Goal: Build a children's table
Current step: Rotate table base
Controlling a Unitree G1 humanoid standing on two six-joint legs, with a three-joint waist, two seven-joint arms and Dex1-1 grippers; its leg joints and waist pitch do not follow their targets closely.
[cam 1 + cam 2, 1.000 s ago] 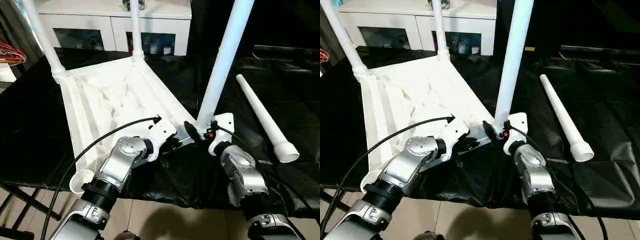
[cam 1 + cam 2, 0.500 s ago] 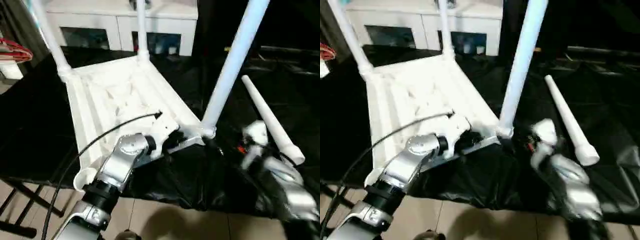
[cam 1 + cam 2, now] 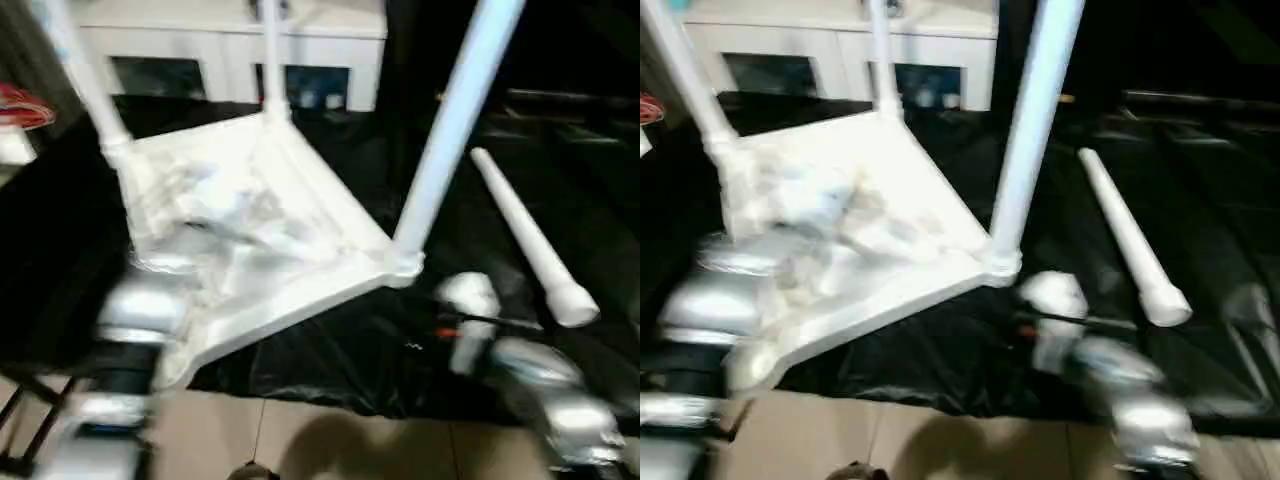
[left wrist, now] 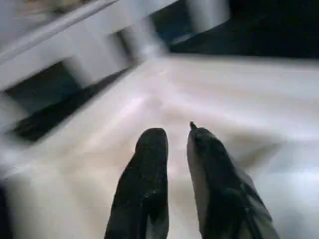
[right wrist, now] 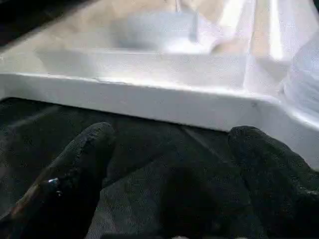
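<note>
Right gripper [image 5: 169,164] jaws spread, empty; left gripper [image 4: 177,149] nearly closed, empty — unsupported white ribbed plastic tabletop [image 3: 300,215] could slide; fourth white cylindrical leg [image 3: 525,235] loose.

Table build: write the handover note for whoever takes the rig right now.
Left gripper: jaws a narrow gap apart, empty, over the upturned tabletop.
Right gripper: jaws wide, empty, over the black cover just off the tabletop's near edge.
Done: three legs stand in corner sockets, far left, far middle, near right.
Left: the fourth leg lies loose on the cover to the right; the near-left socket looks unfilled. Pick up that leg and seat it there.
</note>
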